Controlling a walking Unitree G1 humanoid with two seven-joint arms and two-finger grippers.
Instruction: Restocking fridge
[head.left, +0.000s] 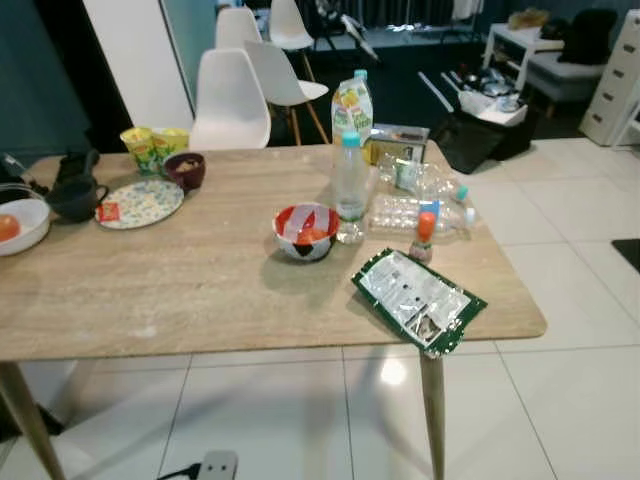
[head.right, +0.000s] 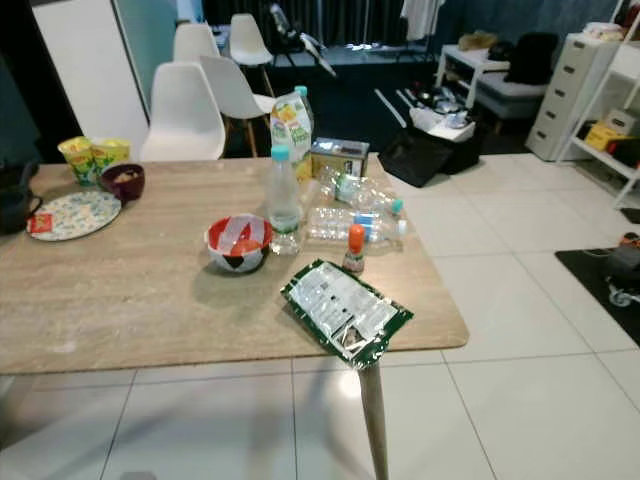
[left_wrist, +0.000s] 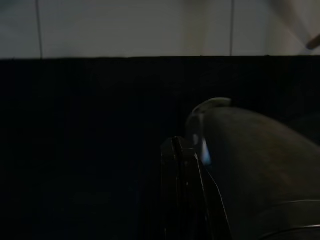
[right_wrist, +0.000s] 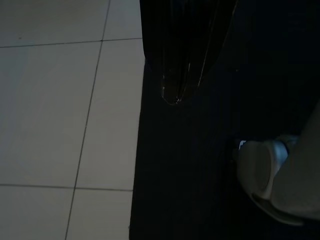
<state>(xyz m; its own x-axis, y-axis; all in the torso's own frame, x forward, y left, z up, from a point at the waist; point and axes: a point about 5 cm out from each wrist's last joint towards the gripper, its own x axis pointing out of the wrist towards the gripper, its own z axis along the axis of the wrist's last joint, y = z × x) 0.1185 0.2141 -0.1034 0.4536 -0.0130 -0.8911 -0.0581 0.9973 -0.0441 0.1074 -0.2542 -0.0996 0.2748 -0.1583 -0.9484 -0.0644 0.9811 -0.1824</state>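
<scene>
Both arms hang idle, low at the robot's sides, below the head camera's field.

Left gripper (left_wrist: 182, 190): wrist view very dark, black fingers run along a dark surface with pale floor tiles beyond. Can't tell if the jaws are apart or together.

Right gripper (right_wrist: 172, 92): fingers point down over a dark surface beside white floor tiles (right_wrist: 55, 110), tips look pressed together, nothing between them.

Worktop (head.left: 200, 290) dead ahead, light wood. Restock items clustered at its far right:
- upright water bottle (head.left: 350, 185), blue cap, touching the red-and-white bowl (head.left: 306, 232) on its left
- juice carton (head.left: 352, 105) upright behind the bottle
- two empty clear bottles (head.left: 420, 200) lying on their sides right of the water bottle
- small orange-capped bottle (head.left: 424, 236) upright, just in front of the lying ones
- green foil pack (head.left: 418, 300) flat at the near right edge, one corner overhanging

Left end: patterned plate (head.left: 140, 203), dark bowl (head.left: 185, 170), two yellow cups (head.left: 155, 148), black mug (head.left: 75, 195), white bowl (head.left: 20, 225) at the frame edge.

White chairs (head.left: 232, 100) behind the worktop.
</scene>
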